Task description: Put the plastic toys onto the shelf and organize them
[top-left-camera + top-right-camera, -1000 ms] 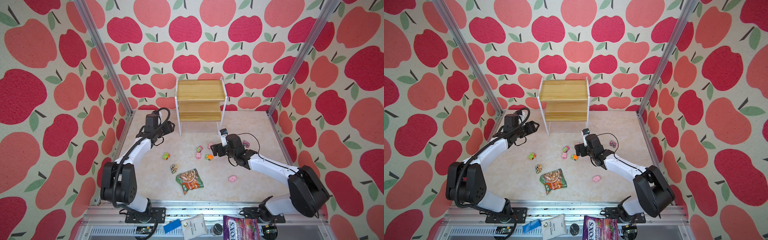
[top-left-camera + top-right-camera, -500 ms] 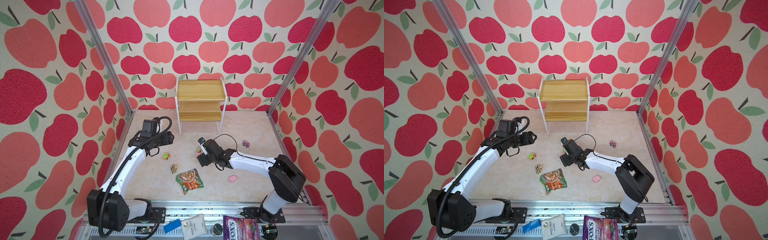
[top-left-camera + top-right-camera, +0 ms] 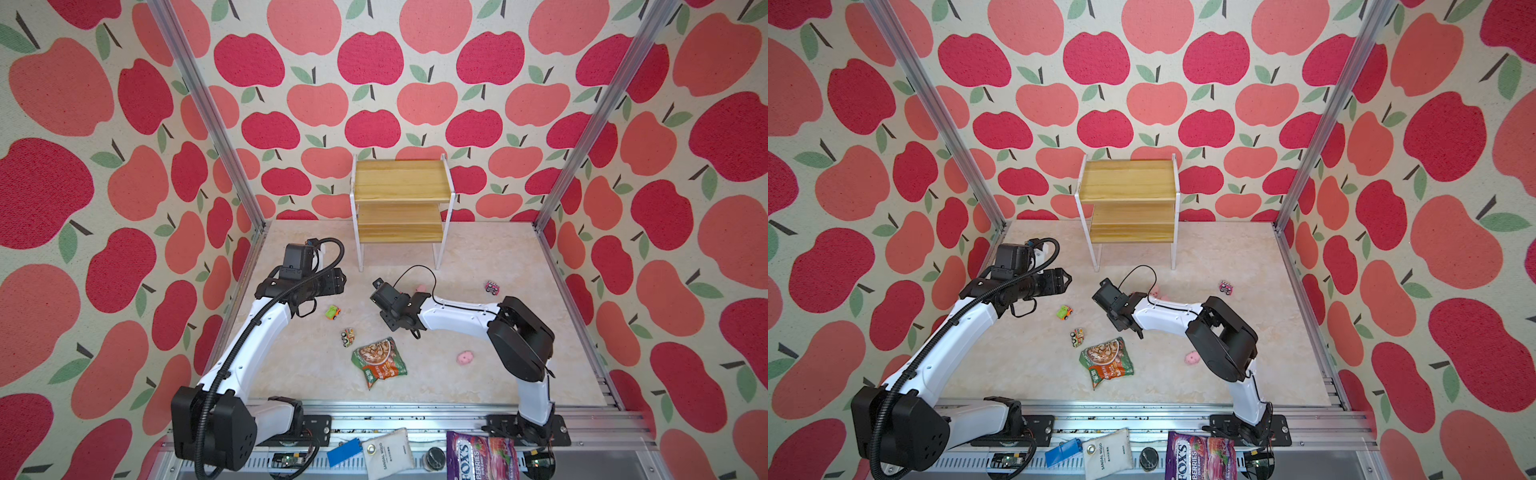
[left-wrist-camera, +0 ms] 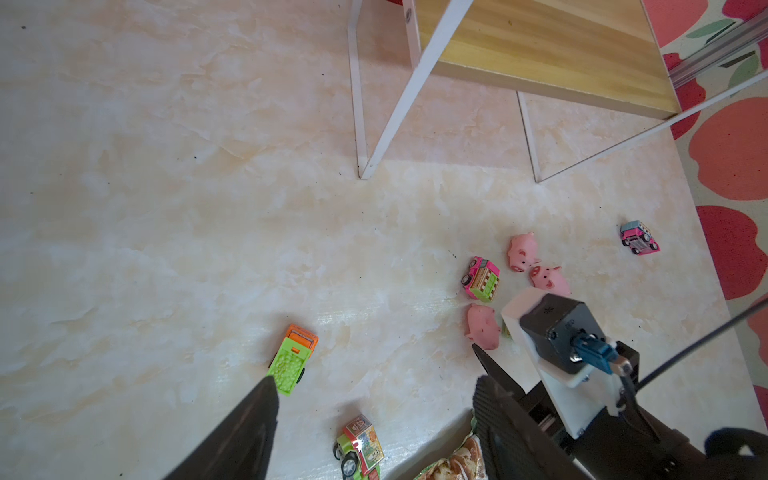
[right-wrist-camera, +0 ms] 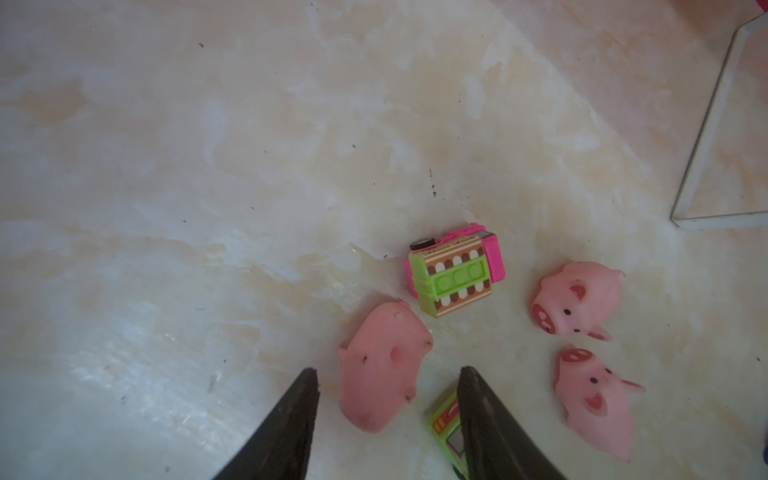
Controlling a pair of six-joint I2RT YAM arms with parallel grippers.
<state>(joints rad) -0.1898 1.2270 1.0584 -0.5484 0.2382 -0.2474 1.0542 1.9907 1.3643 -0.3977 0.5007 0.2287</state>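
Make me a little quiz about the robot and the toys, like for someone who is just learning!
1. True or false: a toy already sits on the shelf.
2. In the right wrist view, what lies between the open fingers of the right gripper? A) a pink pig B) the snack packet C) nothing at all
3. What is the main colour of the truck just ahead of the left gripper?

Key: 1 false, both boards are bare; 2 A; 3 green.
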